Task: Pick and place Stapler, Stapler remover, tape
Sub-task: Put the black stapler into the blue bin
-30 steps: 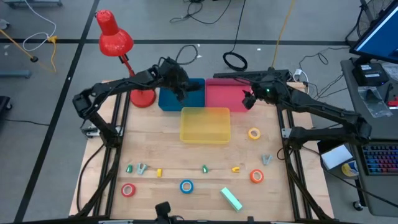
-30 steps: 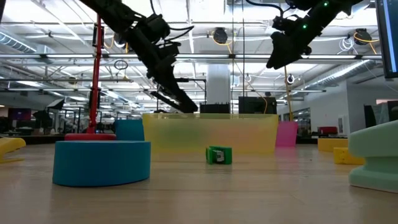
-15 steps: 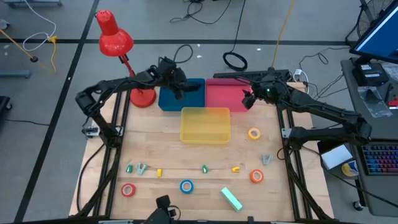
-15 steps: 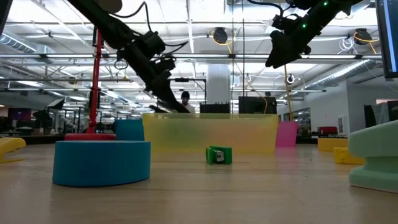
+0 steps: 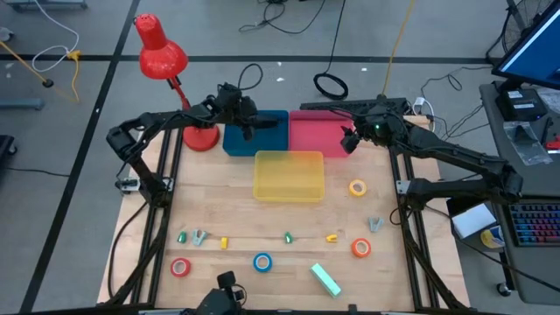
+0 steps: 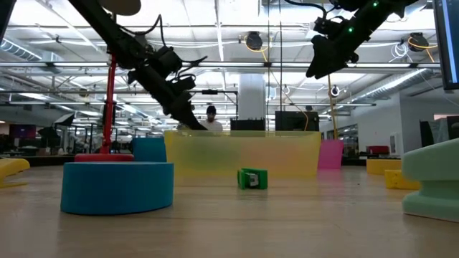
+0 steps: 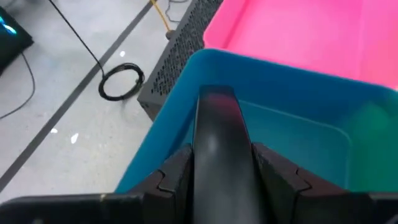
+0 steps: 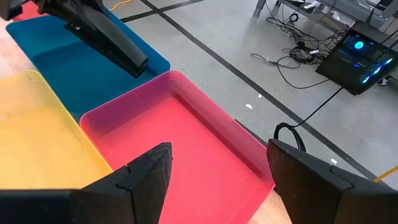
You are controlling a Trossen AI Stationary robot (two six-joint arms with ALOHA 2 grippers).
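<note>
A black stapler (image 7: 216,155) is being held between the left gripper's (image 5: 246,128) fingers (image 7: 277,177), which are closing on its sides, above the blue bin (image 5: 255,136) at the far side of the wooden tabletop (image 5: 219,214); in the right wrist view the stapler (image 8: 112,43) is hanging tilted over that bin. Three tape rolls are lying near the front of the tabletop: a red roll (image 5: 180,267), a blue roll (image 5: 262,262) and an orange roll (image 5: 361,248); a yellow-orange roll (image 5: 357,187) is lying farther back. A mint-green stapler (image 5: 325,280) is lying at the front edge, and small green, grey and yellow pieces, too small to identify, are lying in a row across the middle. A yellow bin (image 5: 289,175) is sitting in front of the blue bin, with a pink bin (image 5: 317,134) beside the blue one and a red desk lamp (image 5: 162,54) standing at the far left corner. Beyond the tabletop, cables are lying on a grey floor, and the low view is showing a person's head (image 6: 211,112) in the room behind. The right gripper (image 5: 349,140) is hovering over the pink bin with its fingers (image 8: 146,177) spread apart and nothing between them. Compared with one second ago, the left arm is drawing back toward the left and lower, while the right arm is staying in place.
</note>
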